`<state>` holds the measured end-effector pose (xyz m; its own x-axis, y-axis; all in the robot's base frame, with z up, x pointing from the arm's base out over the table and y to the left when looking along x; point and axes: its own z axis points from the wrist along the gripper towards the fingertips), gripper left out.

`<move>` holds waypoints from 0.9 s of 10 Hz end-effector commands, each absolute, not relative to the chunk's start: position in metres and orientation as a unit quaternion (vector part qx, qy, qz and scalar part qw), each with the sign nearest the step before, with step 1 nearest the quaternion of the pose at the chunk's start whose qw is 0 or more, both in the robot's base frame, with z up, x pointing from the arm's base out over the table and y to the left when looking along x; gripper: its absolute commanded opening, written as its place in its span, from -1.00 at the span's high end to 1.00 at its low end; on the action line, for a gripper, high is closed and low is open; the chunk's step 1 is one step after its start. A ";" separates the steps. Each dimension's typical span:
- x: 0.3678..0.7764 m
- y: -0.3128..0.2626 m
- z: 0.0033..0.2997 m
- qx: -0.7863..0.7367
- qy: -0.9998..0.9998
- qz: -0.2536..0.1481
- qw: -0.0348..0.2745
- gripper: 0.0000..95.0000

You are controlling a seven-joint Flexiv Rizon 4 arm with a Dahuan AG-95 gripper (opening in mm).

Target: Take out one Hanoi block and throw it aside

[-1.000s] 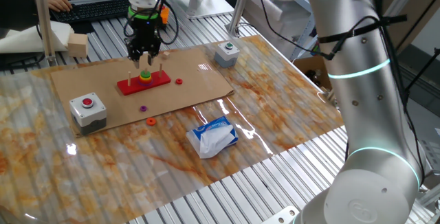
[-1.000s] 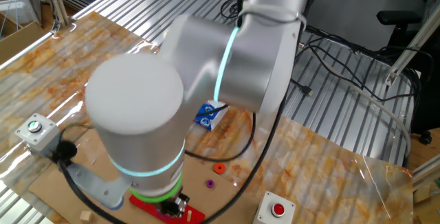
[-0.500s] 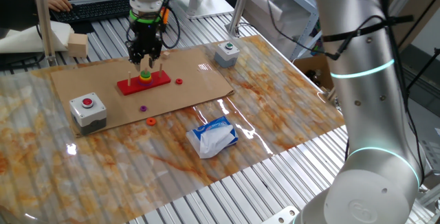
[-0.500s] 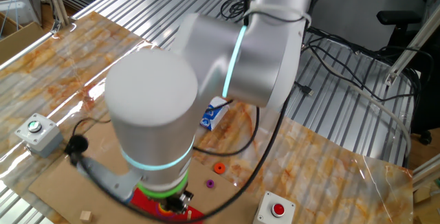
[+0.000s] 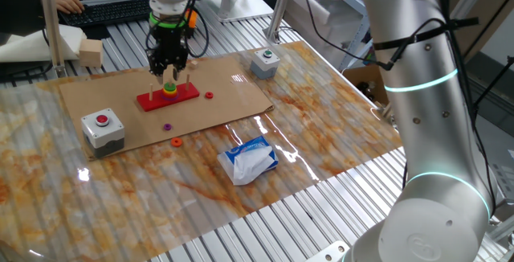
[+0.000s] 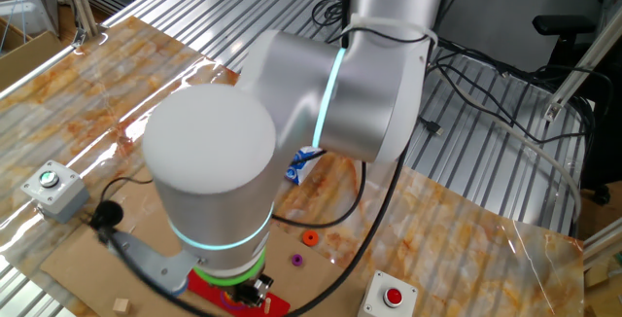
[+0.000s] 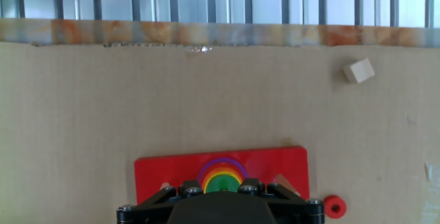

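The pincer (image 5: 169, 75) is positioned directly over the middle peg of the red Hanoi base (image 5: 167, 97), pointing straight down. The stacked blocks (image 7: 222, 176) — purple, yellow and green rings seen from above in the hand view — are located on that peg, partly hidden beneath the pincer body. The jaws are partly spread, not pinching a block; the fingertips are visible in the front fixed view.

Loose rings are already lying on the cardboard sheet (image 5: 120, 93): a red ring (image 5: 209, 96) just beside the base, a purple ring (image 5: 167, 126) and an orange ring (image 5: 176, 142) nearer the front edge.

Hazards to be considered:

- If more than one ring is caught between the fingers, several blocks may be lifted together.
- If the lift is not kept vertical, the ring may bind on the peg — the light base would then be dragged or tipped.
- The outer pegs (image 5: 189, 77) stand close to the fingers and may be struck.
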<state>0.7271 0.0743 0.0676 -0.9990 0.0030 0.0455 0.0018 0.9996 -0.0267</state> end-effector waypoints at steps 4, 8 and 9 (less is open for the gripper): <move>0.731 0.075 0.064 -0.002 -1.000 0.013 0.027 0.20; 0.732 0.072 0.059 -0.002 -1.000 0.013 0.028 0.20; 0.732 0.072 0.058 -0.003 -1.000 0.013 0.028 0.20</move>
